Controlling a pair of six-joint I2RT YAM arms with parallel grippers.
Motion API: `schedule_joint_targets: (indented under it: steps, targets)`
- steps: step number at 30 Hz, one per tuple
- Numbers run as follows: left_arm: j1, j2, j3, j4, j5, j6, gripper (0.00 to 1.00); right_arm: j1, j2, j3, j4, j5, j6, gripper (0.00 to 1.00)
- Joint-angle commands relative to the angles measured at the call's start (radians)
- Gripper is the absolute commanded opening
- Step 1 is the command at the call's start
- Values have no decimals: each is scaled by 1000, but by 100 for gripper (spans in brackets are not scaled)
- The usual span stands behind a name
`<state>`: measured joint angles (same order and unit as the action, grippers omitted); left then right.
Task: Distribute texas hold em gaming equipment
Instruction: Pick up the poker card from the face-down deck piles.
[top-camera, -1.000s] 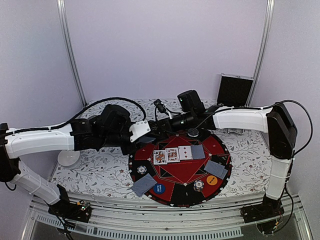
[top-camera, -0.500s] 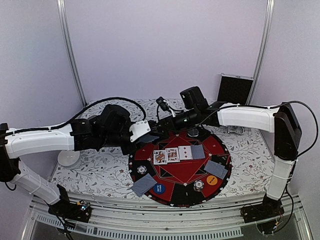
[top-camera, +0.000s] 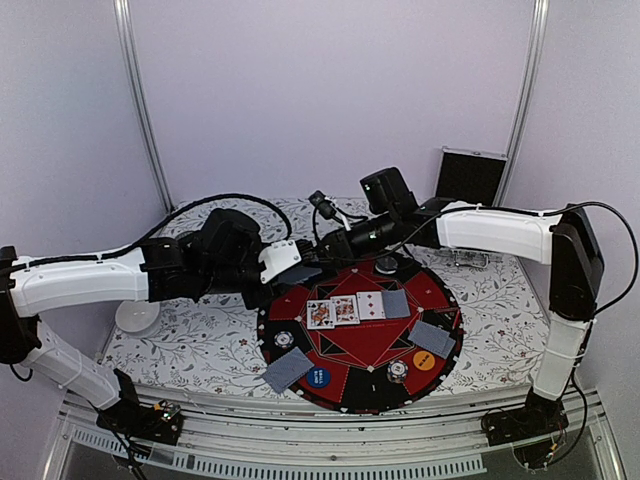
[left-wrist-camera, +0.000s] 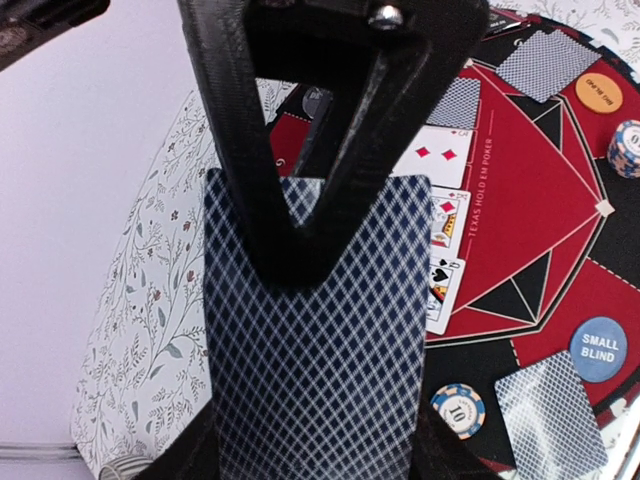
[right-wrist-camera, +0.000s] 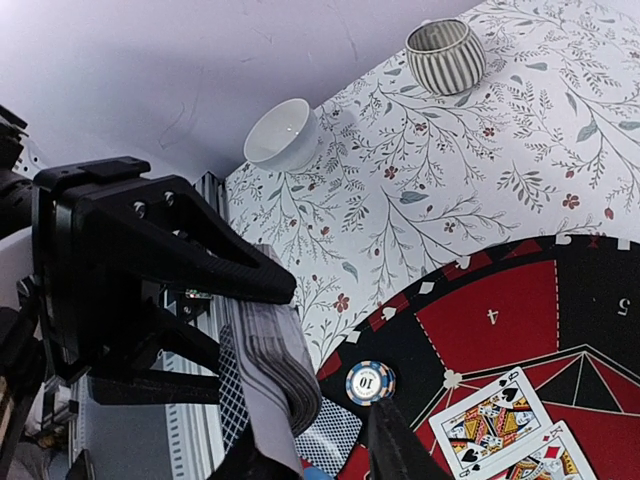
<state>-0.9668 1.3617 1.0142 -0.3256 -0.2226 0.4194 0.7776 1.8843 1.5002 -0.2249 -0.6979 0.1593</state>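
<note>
My left gripper (left-wrist-camera: 315, 450) is shut across the width of a deck of playing cards (left-wrist-camera: 315, 360) with grey-blue backs, holding it above the mat's left edge (top-camera: 305, 272). My right gripper (right-wrist-camera: 330, 455) straddles the deck's end (right-wrist-camera: 285, 370). One of its fingers (left-wrist-camera: 300, 150) lies on the top card's back, and the other finger (right-wrist-camera: 395, 445) stands on the far side with a slit showing. Three face-up cards (top-camera: 345, 308) and one face-down card (top-camera: 396, 303) lie in a row on the red and black mat (top-camera: 350, 395). Face-down pairs (top-camera: 287, 369) (top-camera: 432, 338), striped chips (top-camera: 284, 340) (top-camera: 398, 370), a blue disc (top-camera: 318, 377) and an orange disc (top-camera: 424, 360) lie near the front.
A black silver-edged case (top-camera: 468, 180) stands open at the back right. A white bowl (top-camera: 137, 316) sits at the table's left edge under the left arm. A ribbed grey cup (right-wrist-camera: 445, 55) stands on the flowered cloth beyond it. Another chip (top-camera: 386, 265) lies at the mat's far edge.
The right arm has moved only slightly, its gripper already at the deck, and its jaws have narrowed from wide open. The left arm and the deck have stayed still.
</note>
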Motion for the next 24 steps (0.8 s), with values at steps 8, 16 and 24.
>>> schedule_joint_targets:
  steps: [8,16,24]
  targets:
    - [-14,-11,-8,26,5,10,52,-13,-78,52,-108,55,-32,5]
    - [-14,-8,-8,24,2,12,52,-27,-103,78,-189,79,-63,2]
    - [-15,-4,-8,24,3,12,52,-103,-239,40,-189,70,-55,2]
